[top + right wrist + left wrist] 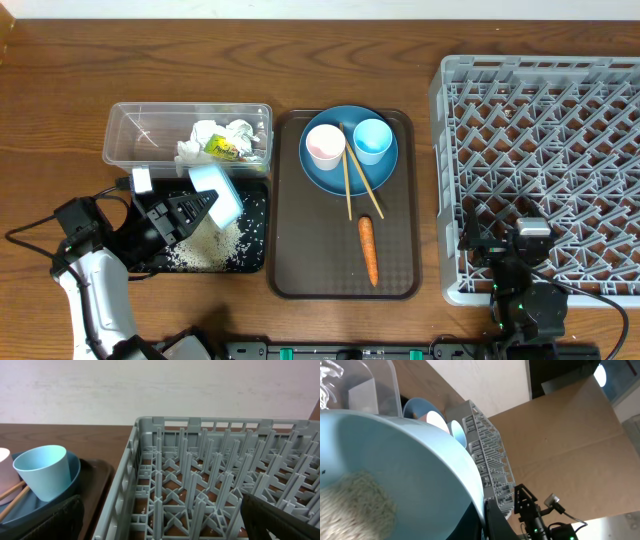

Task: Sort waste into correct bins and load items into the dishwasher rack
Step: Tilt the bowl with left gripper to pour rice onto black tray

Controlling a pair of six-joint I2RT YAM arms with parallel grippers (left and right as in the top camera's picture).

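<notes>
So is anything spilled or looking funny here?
Yes. White rice lies scattered across the black bin, below the bowl that the left gripper holds tipped on its side. It looks poured there, not spilled on the table. A carrot lies on the brown tray.

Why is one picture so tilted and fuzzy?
Left wrist view: the bowl fills the lower left of the frame, close and soft, everything tilted. Overhead view: sharp, evenly lit, faint glare on the clear tub. Right wrist view: rack crisp, dark fingers blurred at the bottom corners.
</notes>
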